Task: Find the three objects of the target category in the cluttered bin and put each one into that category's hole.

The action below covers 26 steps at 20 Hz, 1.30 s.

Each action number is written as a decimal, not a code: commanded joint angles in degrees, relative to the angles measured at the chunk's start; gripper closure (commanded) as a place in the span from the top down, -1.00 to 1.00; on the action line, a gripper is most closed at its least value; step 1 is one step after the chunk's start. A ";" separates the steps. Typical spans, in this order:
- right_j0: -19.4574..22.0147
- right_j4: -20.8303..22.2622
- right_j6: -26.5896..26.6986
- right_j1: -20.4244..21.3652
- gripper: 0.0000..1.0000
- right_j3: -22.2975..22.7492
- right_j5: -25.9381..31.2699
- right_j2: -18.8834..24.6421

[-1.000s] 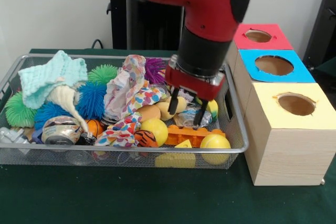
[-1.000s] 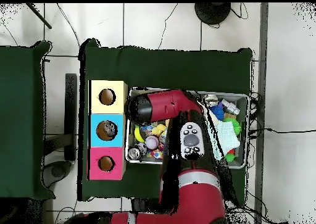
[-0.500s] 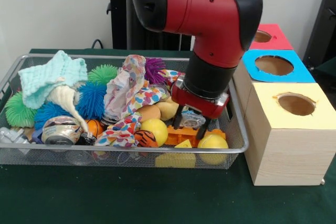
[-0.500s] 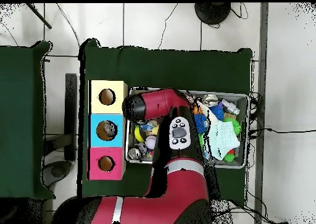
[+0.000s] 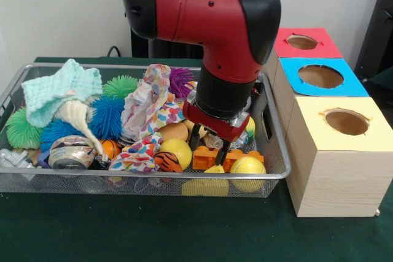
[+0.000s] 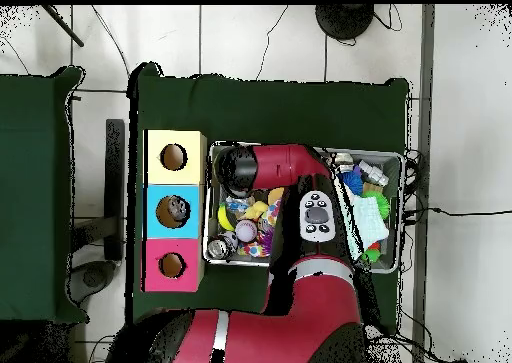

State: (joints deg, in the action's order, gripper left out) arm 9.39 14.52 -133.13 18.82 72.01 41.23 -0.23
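Observation:
The wire mesh bin [image 5: 153, 175] is full of toys and cloths; it also shows in the overhead view [image 6: 397, 161]. My gripper [image 5: 209, 145] is low in the bin's right end, open, its fingers [image 5: 195, 140] standing at an orange brick. Whether they touch it I cannot tell. A can [image 5: 70, 152] lies at the front left of the bin. In the overhead view a can [image 6: 218, 247] lies in the bin's corner by the boxes, and the arm [image 6: 262, 166] hides the gripper. The blue-topped hole [image 5: 320, 76] [image 6: 173, 211] is the middle box.
Green [image 5: 120, 84], blue [image 5: 107, 116] and purple [image 5: 181, 78] puff balls, a teal cloth [image 5: 58, 90], a patterned cloth [image 5: 150, 108], yellow balls [image 5: 249, 165] and an orange brick [image 5: 206, 159] crowd the bin. The red-topped hole [image 5: 302, 42] and yellow-topped hole [image 5: 346, 121] flank the blue one.
The arm has swung toward the front view's left and the gripper has dropped lower, from above the clutter down by the orange brick.

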 commanded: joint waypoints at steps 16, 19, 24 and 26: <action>4.24 -6.51 3.04 3.43 1.00 3.86 7.50 8.69; 3.96 -6.78 2.41 6.09 1.00 6.26 7.48 8.32; 3.63 -6.13 1.50 7.00 1.00 8.00 6.19 7.76; 3.52 -6.31 1.10 6.86 1.00 7.84 6.93 7.64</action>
State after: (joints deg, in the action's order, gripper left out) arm 12.03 9.81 -133.13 23.96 74.22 44.07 3.76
